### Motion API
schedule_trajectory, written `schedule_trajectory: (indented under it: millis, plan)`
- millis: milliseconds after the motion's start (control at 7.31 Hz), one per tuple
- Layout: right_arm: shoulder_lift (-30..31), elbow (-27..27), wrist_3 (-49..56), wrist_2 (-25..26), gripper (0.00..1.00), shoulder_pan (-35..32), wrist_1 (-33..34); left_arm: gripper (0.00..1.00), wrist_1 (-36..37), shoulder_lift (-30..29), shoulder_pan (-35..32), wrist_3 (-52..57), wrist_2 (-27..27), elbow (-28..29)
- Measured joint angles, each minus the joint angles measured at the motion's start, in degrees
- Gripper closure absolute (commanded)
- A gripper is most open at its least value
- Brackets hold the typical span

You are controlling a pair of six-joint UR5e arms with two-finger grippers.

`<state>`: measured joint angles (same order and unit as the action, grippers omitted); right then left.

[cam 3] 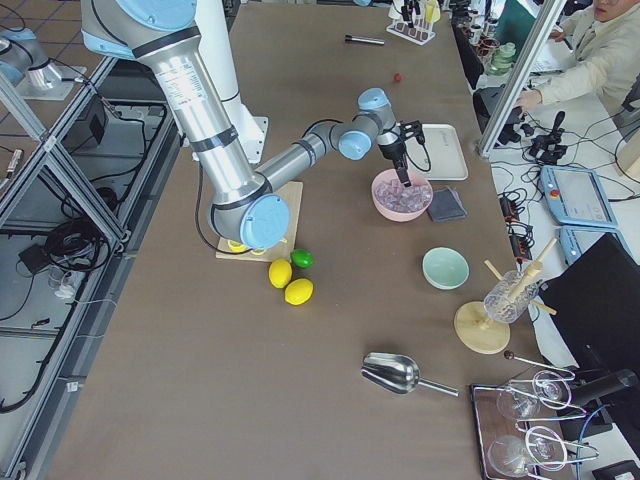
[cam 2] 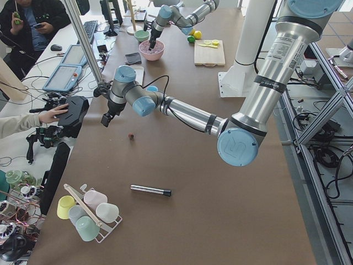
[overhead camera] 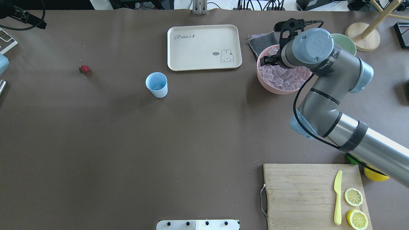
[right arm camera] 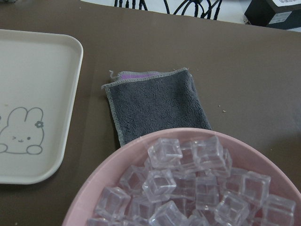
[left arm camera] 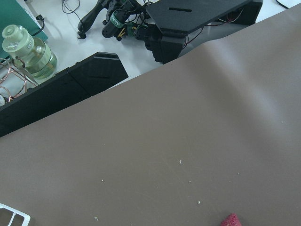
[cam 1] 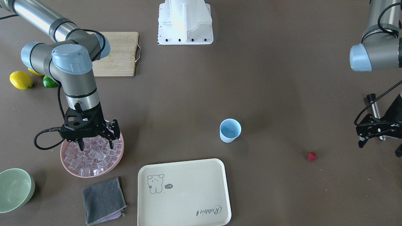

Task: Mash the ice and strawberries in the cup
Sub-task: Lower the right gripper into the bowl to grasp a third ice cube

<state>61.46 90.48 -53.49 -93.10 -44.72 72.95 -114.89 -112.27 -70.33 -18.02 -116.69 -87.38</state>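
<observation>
The pale-blue cup (cam 1: 230, 130) stands upright mid-table, also in the overhead view as the cup (overhead camera: 157, 84). I cannot make out what is inside it. A pile of clear ice (cam 1: 94, 157) fills a pink bowl (cam 1: 72, 171). My right gripper (cam 1: 96, 143) hangs open just above the ice, nothing between its fingers. The right wrist view shows the ice (right arm camera: 197, 188) close below. One red strawberry (cam 1: 312, 156) lies alone on the table. My left gripper (cam 1: 379, 146) hovers beside it at the frame edge, fingers spread and empty. The strawberry (left arm camera: 230, 220) peeks in at the left wrist view's bottom edge.
A cream tray (cam 1: 188, 194) and a grey cloth (cam 1: 103, 201) lie by the pink bowl, with a green bowl (cam 1: 12, 190) beyond. A cutting board (overhead camera: 303, 191) carries a knife and lemon halves. Lemons (cam 1: 21, 80) lie near the right arm. A metal rod (cam 2: 150, 191) lies at the left end.
</observation>
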Motion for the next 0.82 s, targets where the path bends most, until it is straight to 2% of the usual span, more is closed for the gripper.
schedule_trajectory:
  millis: [684, 821]
  plan:
    - [-1.37, -6.40, -1.86, 2.46, 0.13, 0.22, -3.46, 0.02, 0.01, -0.33, 0.21, 0.00, 0.33, 0.19]
    - [-1.80, -7.28, -2.45, 2.58, 0.21, 0.43, -3.72, 0.02, 0.00, -0.35, 0.31, 0.00, 0.68, 0.22]
